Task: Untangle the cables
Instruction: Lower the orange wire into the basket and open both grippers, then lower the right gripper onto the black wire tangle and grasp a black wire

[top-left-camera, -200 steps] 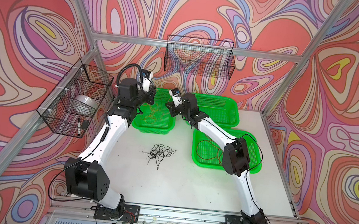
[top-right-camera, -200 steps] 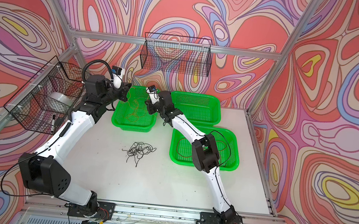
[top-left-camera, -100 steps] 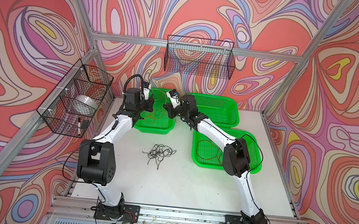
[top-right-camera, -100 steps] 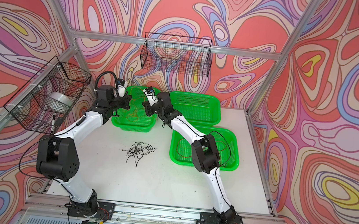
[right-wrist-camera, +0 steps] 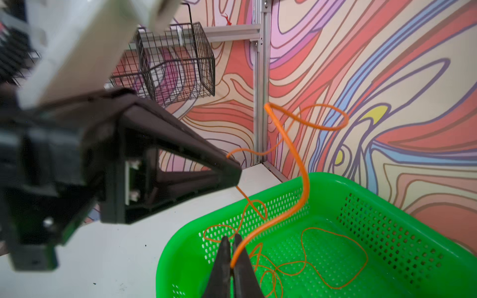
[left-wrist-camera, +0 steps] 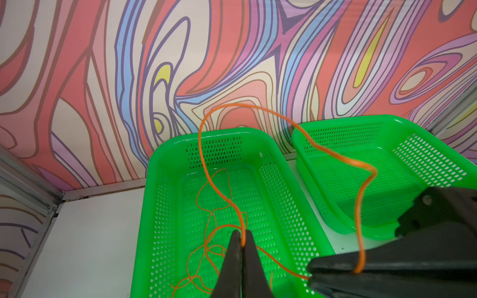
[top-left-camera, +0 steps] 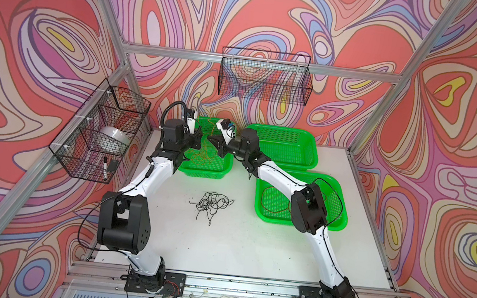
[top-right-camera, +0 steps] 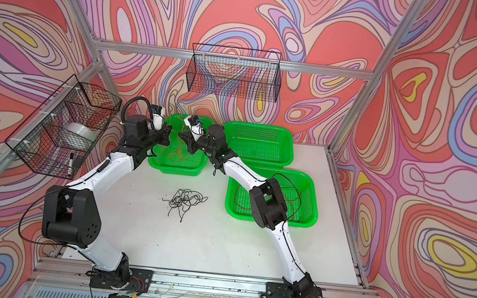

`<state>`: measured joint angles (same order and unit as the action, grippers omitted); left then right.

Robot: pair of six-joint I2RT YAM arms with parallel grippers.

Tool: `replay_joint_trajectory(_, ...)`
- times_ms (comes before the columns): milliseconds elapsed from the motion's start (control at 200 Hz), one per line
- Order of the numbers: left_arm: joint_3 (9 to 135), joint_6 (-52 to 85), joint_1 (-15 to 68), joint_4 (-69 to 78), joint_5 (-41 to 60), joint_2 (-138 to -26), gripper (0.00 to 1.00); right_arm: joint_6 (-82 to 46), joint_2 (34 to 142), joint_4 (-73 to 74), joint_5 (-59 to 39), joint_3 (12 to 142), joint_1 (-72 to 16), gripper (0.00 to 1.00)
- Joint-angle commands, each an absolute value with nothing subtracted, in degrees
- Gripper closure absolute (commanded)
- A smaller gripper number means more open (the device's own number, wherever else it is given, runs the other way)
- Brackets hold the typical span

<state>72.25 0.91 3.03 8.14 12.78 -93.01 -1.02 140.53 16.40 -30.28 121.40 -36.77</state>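
My two grippers meet above the back-left green basket [top-left-camera: 207, 173] [top-right-camera: 176, 171]. The left gripper [left-wrist-camera: 242, 236] [top-left-camera: 200, 137] is shut on a thin orange cable [left-wrist-camera: 242, 226]. That cable arcs up and over to the right gripper [right-wrist-camera: 231, 240] [top-left-camera: 212, 142], which is shut on the same orange cable [right-wrist-camera: 306, 185]. More orange cable lies looped on the basket floor [left-wrist-camera: 206, 247]. A tangle of black cables [top-left-camera: 212, 203] [top-right-camera: 185, 200] lies on the white table in front. Another thin orange cable [top-left-camera: 276, 204] rests in the front-right basket.
A green basket [top-left-camera: 310, 152] stands at the back right, and another [top-left-camera: 340, 222] in front of it lies partly under the right arm. Black wire baskets hang on the left wall [top-left-camera: 101, 137] and back wall [top-left-camera: 265, 78].
The left arm has shifted its pose, and its gripper has come down and closer to the right gripper over the basket. The right arm has moved too, its gripper going left toward the left gripper.
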Motion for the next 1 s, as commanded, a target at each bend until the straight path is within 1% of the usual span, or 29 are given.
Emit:
replay_joint_trajectory(0, 71.27, 1.45, 1.98, 9.33, 12.15, -93.88, 1.0, -0.11, 143.21, 15.68, -28.09, 125.44, -36.65, 1.0)
replay_joint_trajectory(60, 72.07, 1.82, 1.84, 8.44, 13.2, -95.46, 1.0, 0.35, 144.35, 13.61, -26.67, 126.15, -36.69, 1.0)
replay_joint_trajectory(90, 72.54, 1.98, 1.76, 7.98, 13.53, -96.34, 1.0, 0.45, 144.29, 13.72, -24.05, 125.34, -36.65, 1.0)
replay_joint_trajectory(130, 73.15, 2.24, 1.67, 7.74, 14.11, -97.58, 1.0, 0.29, 144.15, 14.06, -20.89, 123.69, -36.65, 0.85)
replay_joint_trajectory(155, 73.46, 2.53, 1.63, 7.65, 14.5, -98.42, 1.0, 0.23, 144.06, 13.72, -18.78, 123.04, -36.57, 0.82)
replay_joint_trajectory(180, 73.97, 2.78, 1.58, 7.5, 14.74, -99.32, 1.0, 0.18, 143.89, 13.12, -16.84, 122.71, -36.57, 0.82)
replay_joint_trajectory(205, 74.59, 2.98, 1.58, 7.12, 15.04, -100.11, 1.0, 0.18, 143.74, 12.29, -14.89, 122.61, -36.56, 0.78)
replay_joint_trajectory(270, 76.39, 3.29, 1.5, 5.56, 15.43, -102.48, 1.0, 0.43, 143.24, 8.67, -11.19, 123.32, -36.52, 0.59)
replay_joint_trajectory(340, 78.41, 3.18, 1.41, 3.92, 16.38, -104.85, 1.0, 0.97, 142.33, 4.79, -8.86, 124.26, -36.47, 0.43)
replay_joint_trajectory(446, 81.51, 3.65, 1.41, 1.53, 17.67, -107.74, 1.0, 1.2, 139.08, 1.51, -7.09, 122.77, -36.47, 0.29)
replay_joint_trajectory(516, 84.8, 3.76, 1.38, -1.41, 18.51, -109.81, 1.0, 1.92, 135.53, 0.47, -6.77, 119.96, -36.48, 0.24)
replay_joint_trajectory(551, 86.13, 4.18, 1.39, -2.62, 18.44, -110.56, 0.9, 2.1, 133.48, 0.04, -6.71, 118.16, -36.47, 0.22)
replay_joint_trajectory(591, 87.07, 4.68, 1.44, -3.29, 18.16, -111.16, 0.73, 2.24, 131.09, -0.33, -6.35, 116.01, -36.47, 0.2)
replay_joint_trajectory(626, 87.51, 5.07, 1.4, -3.43, 17.86, -111.29, 0.6, 2.36, 128.95, -0.91, -6.07, 114.34, -36.47, 0.2)
replay_joint_trajectory(691, 87.22, 6.31, 1.38, -2.85, 17.47, -110.83, 0.43, 2.53, 125.17, -3.23, -6.08, 111.63, -36.46, 0.2)
replay_joint_trajectory(786, 85.87, 7.28, 1.35, -1.62, 16.97, -108.92, 0.26, 2.26, 120.14, -9.48, -7.6, 108.05, -36.73, 0.2)
replay_joint_trajectory(816, 85.47, 7.25, 1.41, -1.43, 16.87, -108.09, 0.13, 2.2, 118.54, -11.52, -8.14, 106.87, -36.87, 0.21)
replay_joint_trajectory(851, 85.05, 7.21, 1.36, -1.54, 16.64, -107.28, 0.02, 1.88, 116.87, -14.14, -8.45, 105.41, -37.14, 0.23)
replay_joint_trajectory(876, 84.93, 7.19, 1.42, -1.86, 16.43, -106.67, 0.0, 1.62, 115.58, -15.97, -8.56, 104.17, -37.4, 0.24)
replay_joint_trajectory(991, 82.9, 6.32, 1.46, -2.08, 16.17, -103.19, 0.0, 0.97, 110.47, -22.36, -8.68, 97.79, -39.2, 0.3)
